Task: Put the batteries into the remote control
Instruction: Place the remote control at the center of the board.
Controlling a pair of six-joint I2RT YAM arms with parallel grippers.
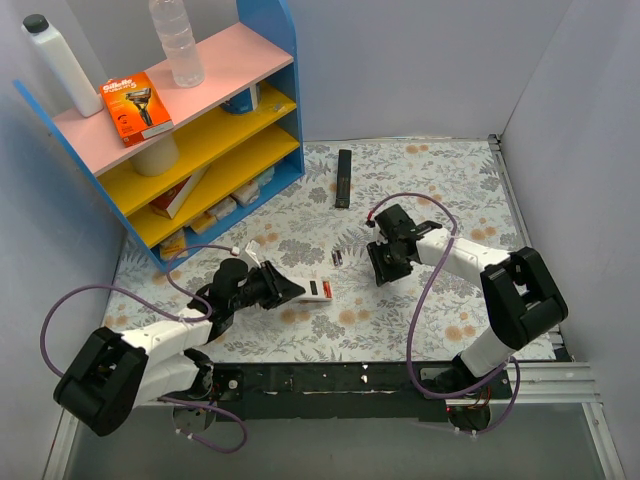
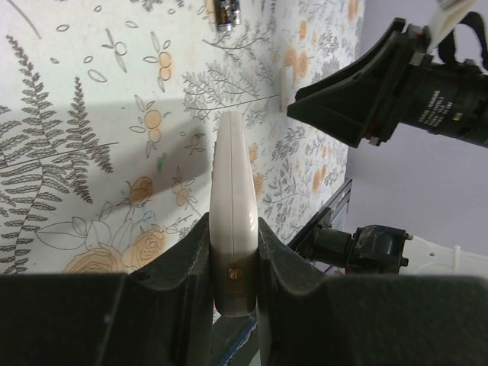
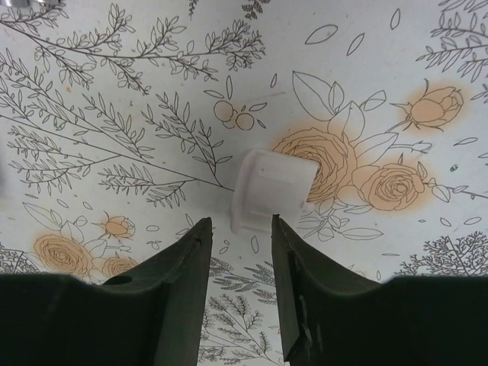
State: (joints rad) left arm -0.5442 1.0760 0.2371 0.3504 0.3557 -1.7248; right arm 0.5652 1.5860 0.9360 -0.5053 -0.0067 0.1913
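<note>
My left gripper [image 1: 288,290] is shut on the remote control [image 1: 318,290], a small white handset with a red patch, held low over the flowered cloth. In the left wrist view the remote control [image 2: 232,191] stands edge-on between the fingers [image 2: 183,267]. The batteries [image 1: 337,257], two tiny dark cylinders, lie on the cloth between the arms; they also show at the top edge as batteries [image 2: 227,11]. My right gripper [image 1: 385,262] hovers to their right. Its jaws [image 3: 240,221] stand apart with nothing between them. A small white plastic cover [image 3: 273,189] lies just past the fingertips.
A long slim black remote [image 1: 343,178] lies at the back of the table. A blue shelf unit [image 1: 200,130] with boxes, bottles and an orange razor pack [image 1: 137,106] stands at the back left. Grey walls close in the right and rear.
</note>
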